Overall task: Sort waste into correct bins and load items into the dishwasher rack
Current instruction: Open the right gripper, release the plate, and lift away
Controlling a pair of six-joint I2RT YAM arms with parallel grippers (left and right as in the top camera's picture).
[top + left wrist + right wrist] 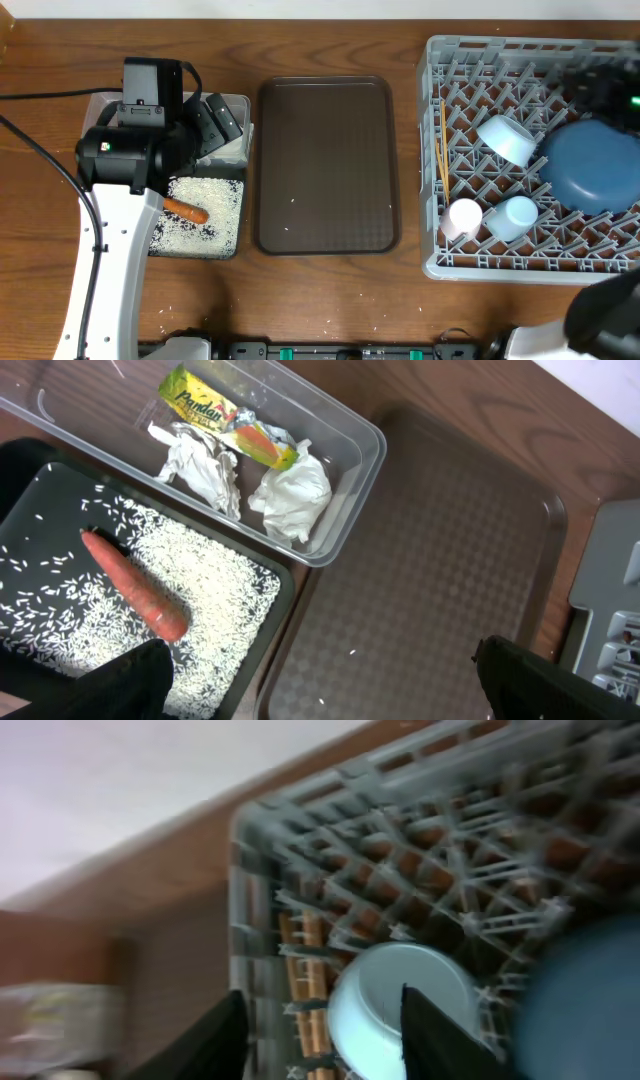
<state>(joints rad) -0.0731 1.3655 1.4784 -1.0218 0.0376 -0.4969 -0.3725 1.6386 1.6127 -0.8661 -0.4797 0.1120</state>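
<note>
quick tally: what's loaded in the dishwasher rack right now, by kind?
Cups: 2 (pinkish-white cup, light blue cup)
Bowls: 1 (white bowl)
Plates: 1 (blue plate)
Chopstick pairs: 1 (wooden chopsticks)
Total in the dishwasher rack: 5

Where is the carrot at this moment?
Overhead view, left side: the carrot lies on the rice in the black tray, next to the clear tub.
</note>
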